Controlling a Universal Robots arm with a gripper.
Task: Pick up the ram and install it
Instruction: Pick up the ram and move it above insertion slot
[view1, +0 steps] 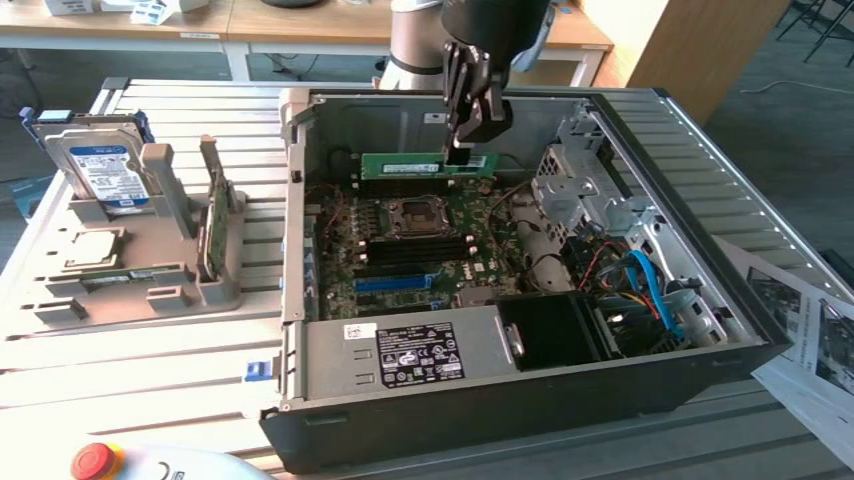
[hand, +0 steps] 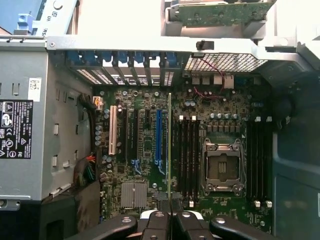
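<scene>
My gripper (view1: 461, 152) hangs inside the open computer case (view1: 296, 215), shut on the ram (view1: 424, 163). The ram is a long thin green stick with a white label. It is held level and on edge above the motherboard (view1: 414, 250), over the far end by the CPU socket (view1: 415, 214). In the wrist view the ram (hand: 169, 140) appears edge-on as a thin line running out from my gripper (hand: 170, 222). It lies alongside the row of black memory slots (hand: 186, 150) beside the CPU socket (hand: 222, 167), next to a blue slot (hand: 158, 137).
A grey holder tray (view1: 127, 270) on the exterior view's left carries a hard drive (view1: 100, 170) and an upright green card (view1: 214, 225). Inside the case sit the power supply (view1: 400, 355), a metal drive cage (view1: 581, 185) and blue cables (view1: 647, 285). A red stop button (view1: 94, 460) is at the front.
</scene>
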